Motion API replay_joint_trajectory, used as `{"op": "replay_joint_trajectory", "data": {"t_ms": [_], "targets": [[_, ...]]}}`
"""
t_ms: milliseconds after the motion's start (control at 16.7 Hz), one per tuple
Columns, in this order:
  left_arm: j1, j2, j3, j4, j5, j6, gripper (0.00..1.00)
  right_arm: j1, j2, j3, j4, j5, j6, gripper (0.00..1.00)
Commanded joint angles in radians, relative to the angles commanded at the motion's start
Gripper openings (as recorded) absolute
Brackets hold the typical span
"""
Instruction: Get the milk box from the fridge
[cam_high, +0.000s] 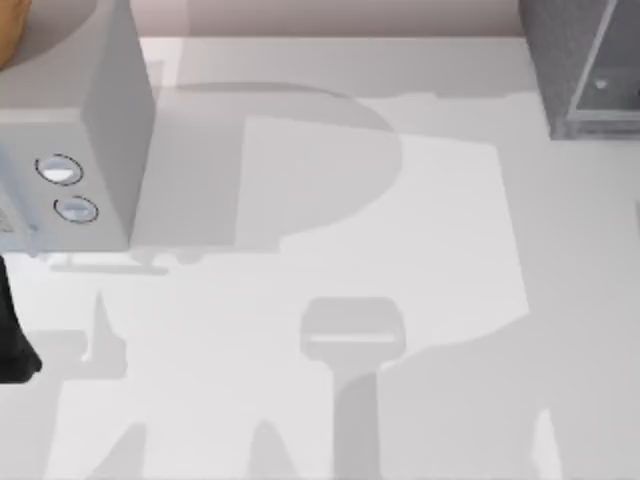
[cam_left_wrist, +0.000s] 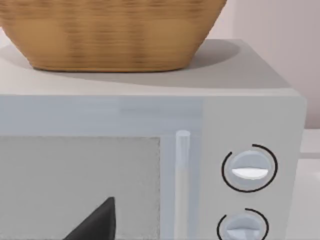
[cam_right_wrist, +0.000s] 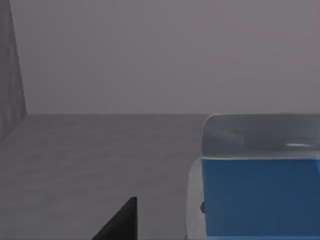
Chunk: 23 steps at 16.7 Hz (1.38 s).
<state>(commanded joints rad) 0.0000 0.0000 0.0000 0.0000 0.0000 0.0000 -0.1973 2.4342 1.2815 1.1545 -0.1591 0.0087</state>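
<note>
Grey fridge (cam_right_wrist: 90, 165) floor under upright milk box (cam_right_wrist: 257, 197), blue face camera-ward; right jaws' state untellable.

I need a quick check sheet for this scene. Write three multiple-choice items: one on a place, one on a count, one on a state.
1. Where does the woven basket stand?
A. On top of the light grey box with dials
B. On the bare table
C. Inside the fridge

2. How many round dials does the light grey box carry?
A. One
B. Two
C. Four

3. How does the milk box stand in the right wrist view?
A. Lying flat, blue face down
B. Crushed flat
C. Upright, blue face toward the camera

Answers:
1 A, the left wrist view shows the basket resting on the box's top.
2 B, two dials sit one above the other in the left wrist view and in the top view.
3 C, its blue face stands vertical beneath a pale top, on a dark grey floor.
</note>
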Motion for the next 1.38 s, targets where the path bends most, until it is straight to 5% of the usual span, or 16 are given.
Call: {"op": "replay_joint_trajectory", "data": {"t_ms": [540,1380], "targets": [[0.0,0.0,0.0,0.0,0.0,0.0,1.0,0.0,0.0,0.0,0.0,0.0,0.0,0.02],[0.0,0.0,0.0,0.0,0.0,0.0,1.0,-0.003,-0.087,-0.005,-0.083,0.0,0.002,0.0]]}}
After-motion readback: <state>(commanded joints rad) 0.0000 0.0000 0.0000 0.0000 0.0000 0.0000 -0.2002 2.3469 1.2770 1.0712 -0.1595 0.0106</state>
